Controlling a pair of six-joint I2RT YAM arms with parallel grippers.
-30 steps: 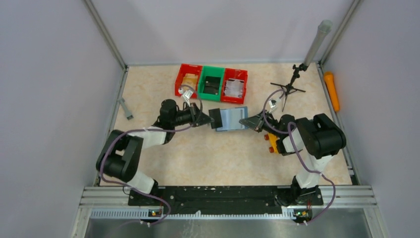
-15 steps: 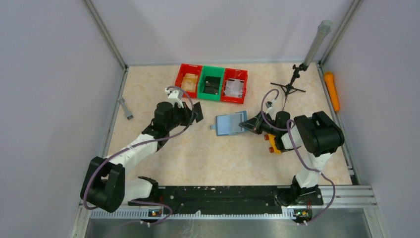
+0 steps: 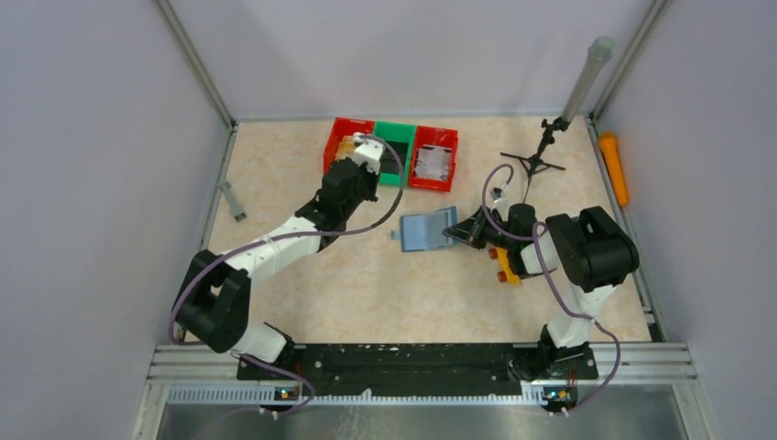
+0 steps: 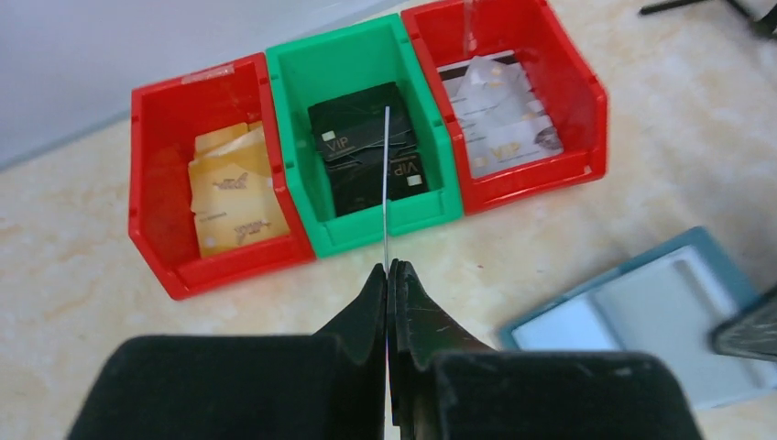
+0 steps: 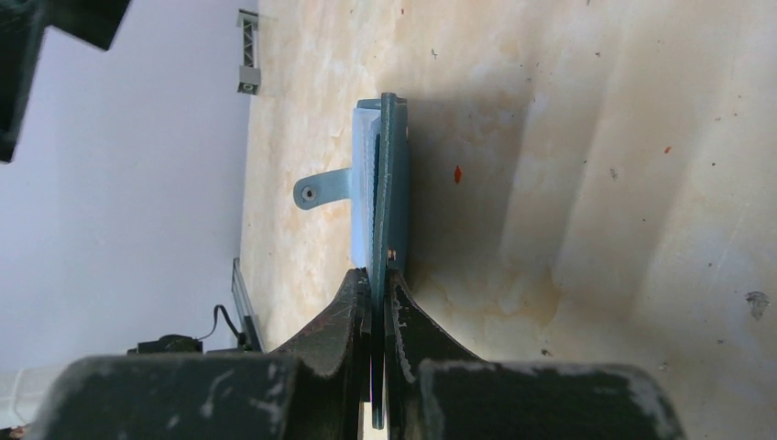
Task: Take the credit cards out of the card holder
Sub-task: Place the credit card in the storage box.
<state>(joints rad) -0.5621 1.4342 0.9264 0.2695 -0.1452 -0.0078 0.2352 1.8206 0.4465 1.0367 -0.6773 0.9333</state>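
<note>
The teal-blue card holder (image 3: 427, 229) is held open just above the table, its paler inside facing up. My right gripper (image 3: 461, 235) is shut on its right edge; the right wrist view shows the card holder (image 5: 383, 183) edge-on between the right gripper (image 5: 377, 273) jaws. My left gripper (image 3: 359, 174) is over the front of the green bin (image 3: 392, 170). In the left wrist view the left gripper (image 4: 389, 268) is shut on a thin credit card (image 4: 387, 183) seen edge-on, above black cards (image 4: 366, 147) lying in the green bin (image 4: 302, 82). The card holder (image 4: 641, 316) shows at the lower right there.
A red bin (image 4: 160, 156) with gold cards stands left of the green one, and a red bin (image 4: 568, 92) with pale cards stands right of it. A yellow-orange toy block (image 3: 502, 263) sits by the right arm. A small tripod (image 3: 536, 160), an orange stick (image 3: 614, 170) and a grey tool (image 3: 234, 202) are near the edges.
My left arm has swung away from the card holder up to the bins, carrying a card. My right gripper has kept hold of the card holder, which shifted slightly.
</note>
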